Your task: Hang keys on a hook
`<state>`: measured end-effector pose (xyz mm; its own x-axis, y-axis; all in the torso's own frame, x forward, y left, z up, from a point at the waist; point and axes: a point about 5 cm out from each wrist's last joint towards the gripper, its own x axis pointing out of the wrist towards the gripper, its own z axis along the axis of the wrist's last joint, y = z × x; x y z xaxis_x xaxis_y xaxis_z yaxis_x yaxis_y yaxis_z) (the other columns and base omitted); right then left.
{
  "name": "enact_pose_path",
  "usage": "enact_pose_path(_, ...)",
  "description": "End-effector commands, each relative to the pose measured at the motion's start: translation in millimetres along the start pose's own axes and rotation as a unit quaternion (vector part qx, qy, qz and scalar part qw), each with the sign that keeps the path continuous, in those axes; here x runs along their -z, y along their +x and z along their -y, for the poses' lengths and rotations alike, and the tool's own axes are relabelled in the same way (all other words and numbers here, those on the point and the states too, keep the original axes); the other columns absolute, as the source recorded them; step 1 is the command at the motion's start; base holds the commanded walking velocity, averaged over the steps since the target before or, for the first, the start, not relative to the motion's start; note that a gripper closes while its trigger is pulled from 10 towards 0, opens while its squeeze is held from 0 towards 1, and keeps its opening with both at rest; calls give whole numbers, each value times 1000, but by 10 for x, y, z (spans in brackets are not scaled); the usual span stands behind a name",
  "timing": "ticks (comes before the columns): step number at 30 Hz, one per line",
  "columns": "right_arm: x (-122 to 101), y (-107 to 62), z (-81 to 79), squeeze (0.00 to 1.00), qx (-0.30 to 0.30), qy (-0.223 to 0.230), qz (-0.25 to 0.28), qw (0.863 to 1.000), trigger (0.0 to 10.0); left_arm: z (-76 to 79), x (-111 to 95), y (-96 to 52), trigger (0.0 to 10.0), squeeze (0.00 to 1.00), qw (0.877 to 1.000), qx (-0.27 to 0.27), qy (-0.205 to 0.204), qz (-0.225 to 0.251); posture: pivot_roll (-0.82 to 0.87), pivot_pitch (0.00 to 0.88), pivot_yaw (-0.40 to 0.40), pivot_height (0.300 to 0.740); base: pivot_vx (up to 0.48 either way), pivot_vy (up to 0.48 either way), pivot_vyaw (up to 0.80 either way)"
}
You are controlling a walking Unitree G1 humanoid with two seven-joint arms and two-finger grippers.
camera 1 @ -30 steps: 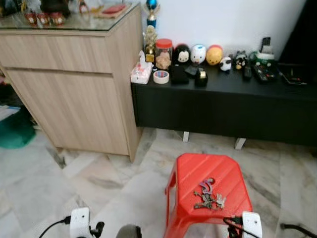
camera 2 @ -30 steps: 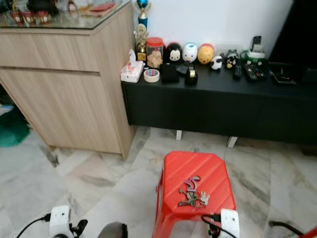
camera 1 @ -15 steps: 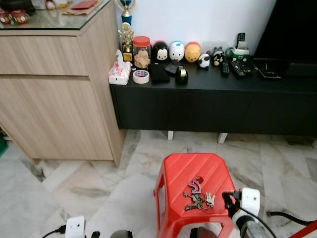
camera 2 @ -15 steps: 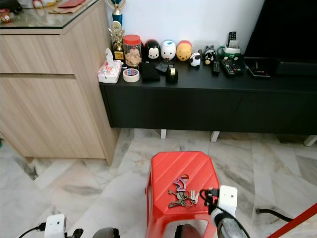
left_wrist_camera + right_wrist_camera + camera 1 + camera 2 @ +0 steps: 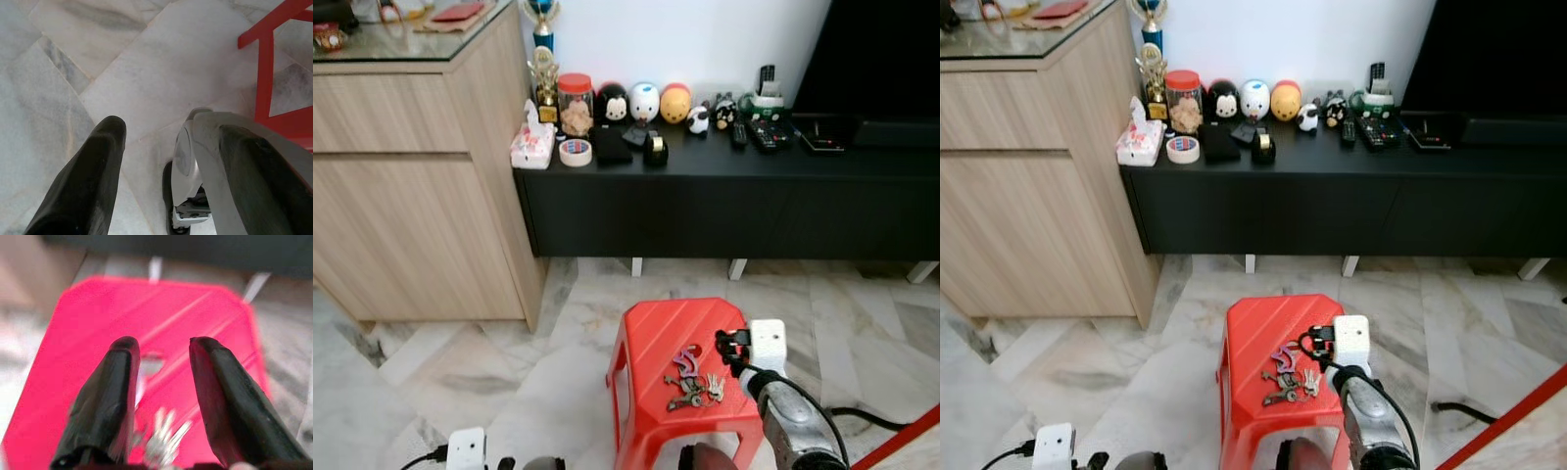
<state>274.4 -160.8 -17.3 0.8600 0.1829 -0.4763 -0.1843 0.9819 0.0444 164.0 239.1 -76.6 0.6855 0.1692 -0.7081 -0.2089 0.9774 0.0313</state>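
Right hand [image 5: 161, 382] – open, empty – hangs over keys [image 5: 690, 380] on the red stool [image 5: 651, 338]; best lowered squarely, pinching the ring.

Even, soft indoor light; head views sharp, floor [image 5: 431, 362] lightly glossy. Right wrist view blurred, stool [image 5: 161, 333] oversaturated pink. Left wrist view bright, fingers [image 5: 88, 181] defocused.

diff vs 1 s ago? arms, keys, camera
The camera has swung right, so the whole scene shifted. The right arm has risen and reached forward over the red stool; the right gripper now hangs open above the keys, not touching them. The keys lie on the stool top as before, nothing taken hold of. The left gripper stays low over the marble floor, open.
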Motion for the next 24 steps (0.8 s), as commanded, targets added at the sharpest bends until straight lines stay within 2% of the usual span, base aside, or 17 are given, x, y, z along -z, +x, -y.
enact_pose_path(1,69,-5,-27,0,-4,-5,-24,1000,10000,-23,41,-17,10000,0,1000,-6,0,-4,98,0,-100,622,0,0,0)
enact_pose_path(5,196,-27,-69,0,7,6,-58,998,10000,-73,71,-39,10000,0,1000,-12,-5,-4,119,0,-99,622,0,0,0)
enact_pose_path(8,261,-32,-79,0,35,59,-79,994,10000,-123,94,-62,10000,0,1000,-10,1,-3,124,0,-79,622,0,0,156)
enact_pose_path(10,264,-27,-90,0,37,68,-82,994,10000,-132,101,-67,10000,0,1000,-8,3,-3,124,0,-79,622,0,0,469)
enact_pose_path(13,242,-8,-133,0,28,61,-82,994,10000,-141,100,-73,10000,0,1000,-3,9,-1,133,0,-78,622,0,0,650)
enact_pose_path(15,232,-1,-146,0,24,54,-82,995,10000,-146,99,-75,10000,0,1000,-2,10,0,133,0,-79,622,0,0,0)
enact_pose_path(22,165,24,-91,0,40,88,-77,992,10000,-102,71,-60,10000,0,1000,0,11,7,133,0,-76,622,0,0,0)
enact_pose_path(24,155,27,-96,0,38,91,-72,993,10000,-99,71,-60,10000,0,1000,0,11,8,135,0,-76,609,0,0,0)
